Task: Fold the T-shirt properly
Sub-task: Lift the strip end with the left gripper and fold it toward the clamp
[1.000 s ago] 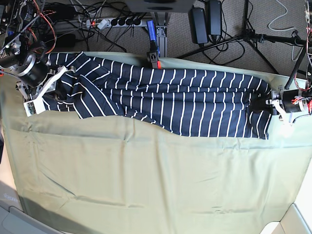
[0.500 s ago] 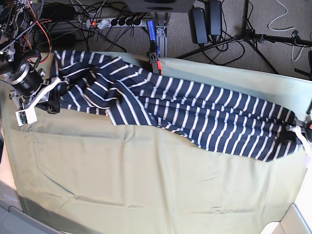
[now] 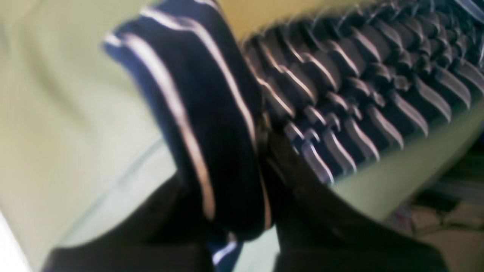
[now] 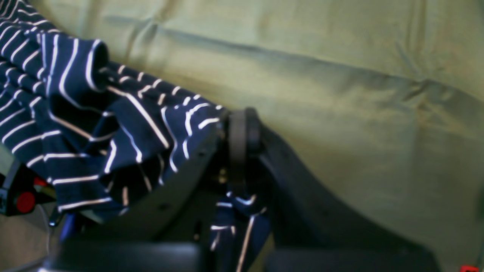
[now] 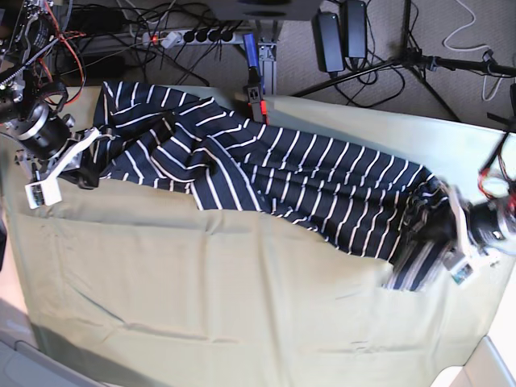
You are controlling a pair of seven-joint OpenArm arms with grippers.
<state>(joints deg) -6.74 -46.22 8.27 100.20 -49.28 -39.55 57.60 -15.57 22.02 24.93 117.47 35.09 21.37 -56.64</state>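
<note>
Left wrist view motion-blurred: T-shirt (image 3: pixel 211 124) stripes smeared, left gripper (image 3: pixel 264 196) fingertips buried in fabric, not discernible. Right gripper (image 4: pixel 238 151) jaw tips visible beside bunched cloth. Base view: left gripper blurred near right edge; green cloth (image 5: pixel 242 298) cut off at bottom.

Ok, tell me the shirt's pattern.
The shirt is dark navy with thin white stripes, clearest in the base view.

One dark navy white-striped fabric T-shirt (image 5: pixel 266 173), one pale green cloth (image 5: pixel 242 306), two robot grippers, one blue-handled clamp (image 5: pixel 254 76).
</note>
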